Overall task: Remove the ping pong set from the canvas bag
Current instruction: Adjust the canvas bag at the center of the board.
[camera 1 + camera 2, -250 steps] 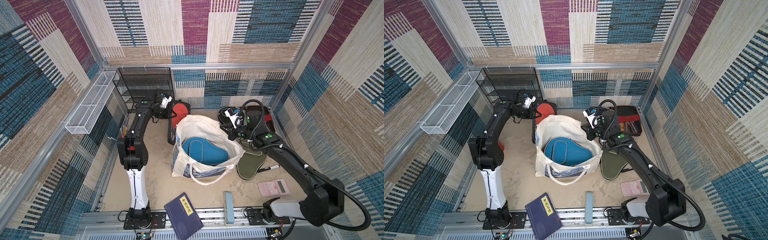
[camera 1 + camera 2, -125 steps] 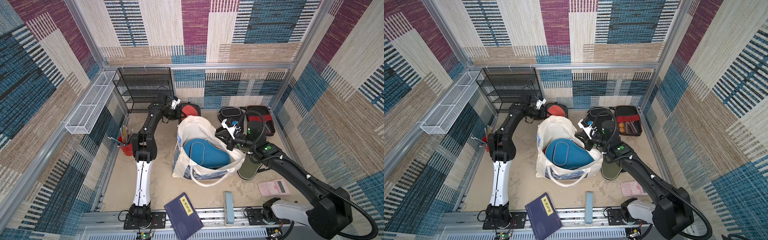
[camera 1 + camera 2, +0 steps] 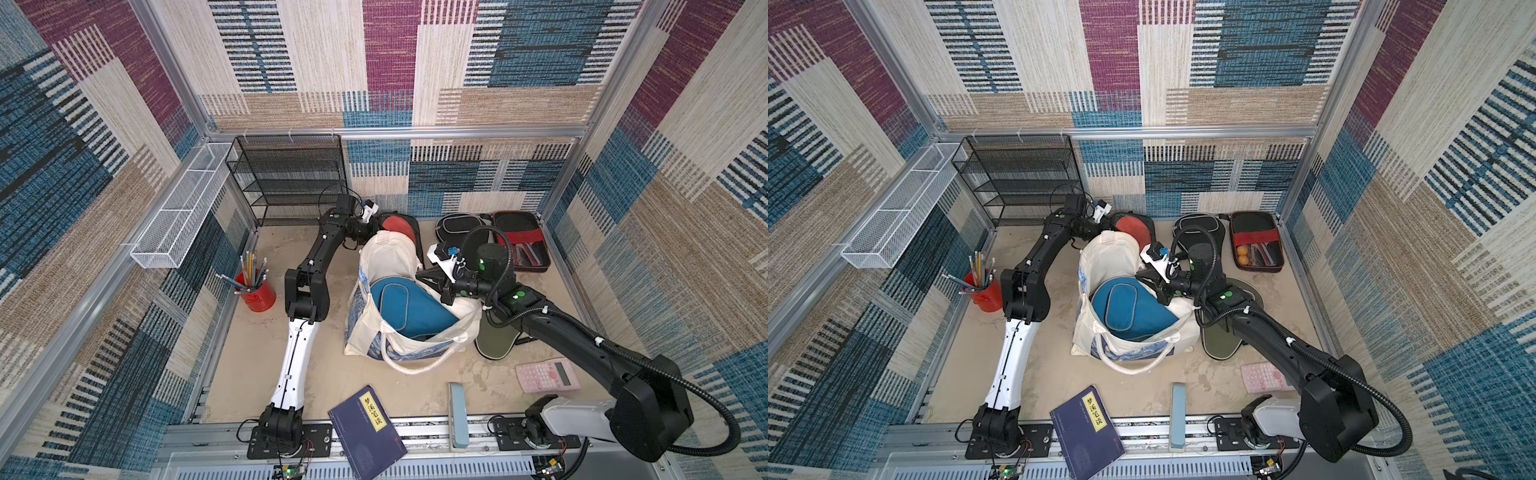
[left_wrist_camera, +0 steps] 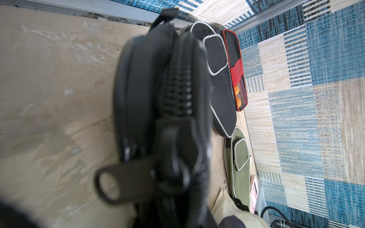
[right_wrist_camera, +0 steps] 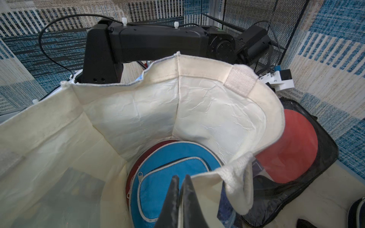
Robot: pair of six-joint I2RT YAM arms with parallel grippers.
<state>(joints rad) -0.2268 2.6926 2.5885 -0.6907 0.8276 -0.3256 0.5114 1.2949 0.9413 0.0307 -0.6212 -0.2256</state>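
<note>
The canvas bag (image 3: 399,266) stands open mid-table, with a blue cover (image 3: 409,309) inside. In the right wrist view the blue cover (image 5: 158,158) lies on a maroon cover (image 5: 132,169). My right gripper (image 5: 180,178) is shut on the bag's right rim (image 5: 207,177). At the back, behind the bag, my left gripper (image 3: 376,227) is shut on a black see-through cover (image 4: 167,98) holding a red paddle (image 3: 397,224). A black cover (image 3: 455,226), the black oblong case with the red band (image 3: 521,245) and an olive cover (image 3: 496,340) lie on the table to the right.
A pink calculator (image 3: 546,375) lies at the front right, a blue book (image 3: 368,430) and a pale blue block (image 3: 457,415) on the front rail. A red pencil cup (image 3: 255,291) stands at the left. A black mesh shelf (image 3: 291,183) and a white wire basket (image 3: 178,208) line the back-left corner.
My left arm has stretched out and carried the red-paddle cover rightwards along the back. My right gripper, shut throughout, has come left and forwards onto the bag's right rim.
</note>
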